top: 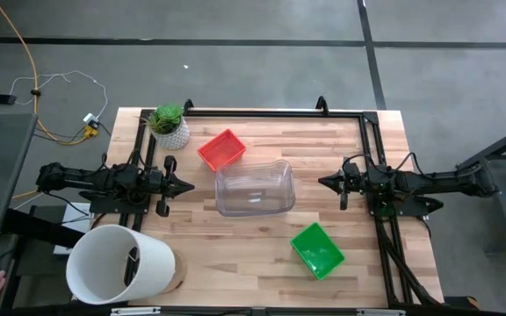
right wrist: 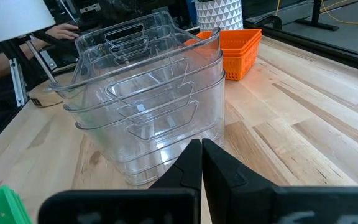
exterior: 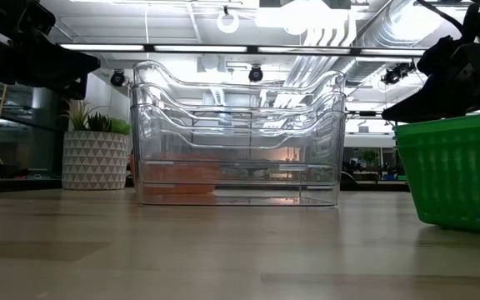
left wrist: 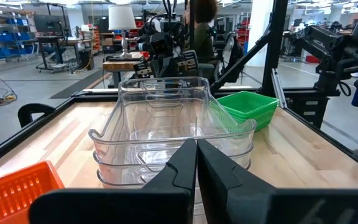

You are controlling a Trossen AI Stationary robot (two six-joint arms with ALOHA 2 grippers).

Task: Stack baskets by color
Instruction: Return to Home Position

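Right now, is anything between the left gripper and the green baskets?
Yes. The stack of clear baskets sits mid-table straight ahead of the left gripper, and one corner of it crosses the line to the green baskets. In the left wrist view, the green ones show partly behind that stack.

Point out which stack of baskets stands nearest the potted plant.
The red stack, the only one right beside the plant. The clear stack sits mid-table, farther off, and the green stack lies farthest, toward the opposite corner.
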